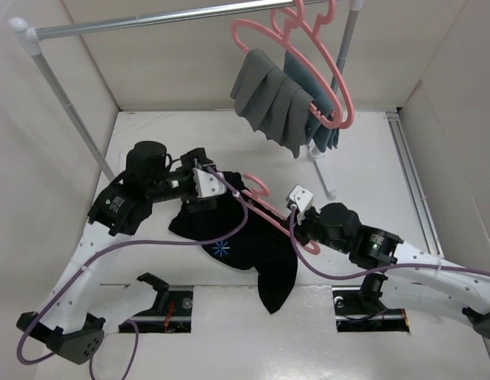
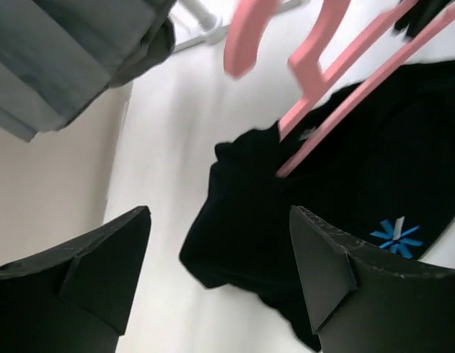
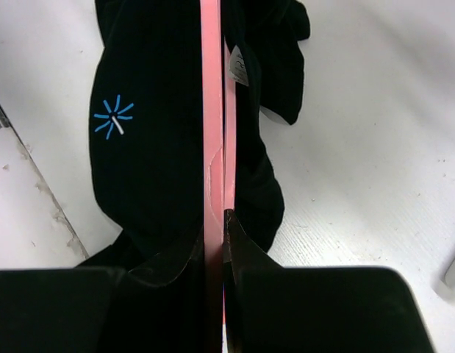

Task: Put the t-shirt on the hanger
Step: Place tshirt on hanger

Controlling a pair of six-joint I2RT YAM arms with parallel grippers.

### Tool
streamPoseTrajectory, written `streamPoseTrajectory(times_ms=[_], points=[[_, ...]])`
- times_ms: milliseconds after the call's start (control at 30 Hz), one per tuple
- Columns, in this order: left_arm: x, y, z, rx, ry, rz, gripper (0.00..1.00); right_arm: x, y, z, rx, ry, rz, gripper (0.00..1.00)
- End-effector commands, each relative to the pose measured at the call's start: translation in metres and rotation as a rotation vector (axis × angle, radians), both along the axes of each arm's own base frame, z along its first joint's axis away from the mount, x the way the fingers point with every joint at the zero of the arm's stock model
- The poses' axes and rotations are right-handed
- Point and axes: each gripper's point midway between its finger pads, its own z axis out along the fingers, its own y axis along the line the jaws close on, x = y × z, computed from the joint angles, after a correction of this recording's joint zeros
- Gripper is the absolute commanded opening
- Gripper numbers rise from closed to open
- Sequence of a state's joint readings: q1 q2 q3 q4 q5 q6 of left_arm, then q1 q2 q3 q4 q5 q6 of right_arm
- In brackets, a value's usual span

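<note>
The black t-shirt lies crumpled on the white table, its light-blue star mark facing up. The pink hanger lies slanted across it, hook at the far end and one arm partly under the cloth. My right gripper is shut on the hanger's near-right end; the right wrist view shows the fingers clamped on the pink bar over the t-shirt. My left gripper is open and empty, above the shirt's far-left edge, with the hanger beyond its fingers.
A clothes rack rail crosses the back, holding two pink hangers draped with grey pleated cloth and blue cloth. The rack's posts stand at the left and right. White walls enclose the table.
</note>
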State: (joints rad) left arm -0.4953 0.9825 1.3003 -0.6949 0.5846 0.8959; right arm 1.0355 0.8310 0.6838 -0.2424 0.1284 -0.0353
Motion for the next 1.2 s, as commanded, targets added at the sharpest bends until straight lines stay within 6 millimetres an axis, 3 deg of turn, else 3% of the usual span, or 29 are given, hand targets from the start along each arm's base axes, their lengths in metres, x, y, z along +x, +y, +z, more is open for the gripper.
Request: streamPoseTrajectory(times_ms=[0,133,267,367,400,433,467,533,567,733,833,900,933,1067,1167], points=[[0.033,0.016,-0.042,0.165,-0.090,0.032,0.73,0.007,0.012,0.043,0.139,-0.102,0.000,0.00],[0.054,0.009,-0.083,0.166,-0.045,-0.022,0.80,0.005,0.016,0.042,0.137,-0.103,0.024,0.00],[0.077,-0.008,-0.096,0.148,-0.024,-0.055,0.85,0.005,0.018,0.044,0.147,-0.105,0.033,0.00],[0.079,-0.016,-0.103,0.151,-0.041,-0.122,0.83,0.004,0.019,0.046,0.156,-0.108,0.042,0.00],[0.078,-0.017,-0.108,0.159,-0.029,-0.138,0.79,0.004,0.020,0.048,0.164,-0.113,0.042,0.00],[0.072,-0.018,-0.111,0.159,-0.011,-0.159,0.68,0.004,0.020,0.048,0.164,-0.113,0.042,0.00],[0.070,-0.018,-0.117,0.166,0.008,-0.174,0.37,0.005,0.021,0.046,0.156,-0.108,0.042,0.00],[0.063,-0.019,-0.121,0.166,0.049,-0.190,0.04,0.006,0.021,0.048,0.164,-0.116,0.033,0.00],[0.060,-0.019,-0.118,0.161,0.070,-0.193,0.00,0.008,0.020,0.048,0.162,-0.118,0.024,0.00],[0.047,-0.017,-0.106,0.109,0.137,-0.144,0.00,0.032,0.017,0.053,0.113,-0.154,-0.088,0.00],[0.063,-0.005,-0.095,0.059,0.165,0.027,0.00,0.045,0.008,0.062,0.075,-0.167,-0.180,0.52],[0.066,0.003,-0.094,0.008,0.232,0.130,0.00,0.050,0.006,0.088,0.127,-0.154,-0.237,0.77],[0.065,0.005,-0.083,-0.027,0.224,0.156,0.00,0.054,-0.002,0.095,0.137,-0.149,-0.294,0.80],[0.053,0.015,-0.078,-0.099,0.280,0.240,0.00,0.053,-0.037,0.105,0.120,-0.095,-0.447,0.83],[0.038,0.016,-0.073,-0.160,0.280,0.251,0.00,0.043,-0.043,0.114,0.209,-0.059,-0.450,0.94]])
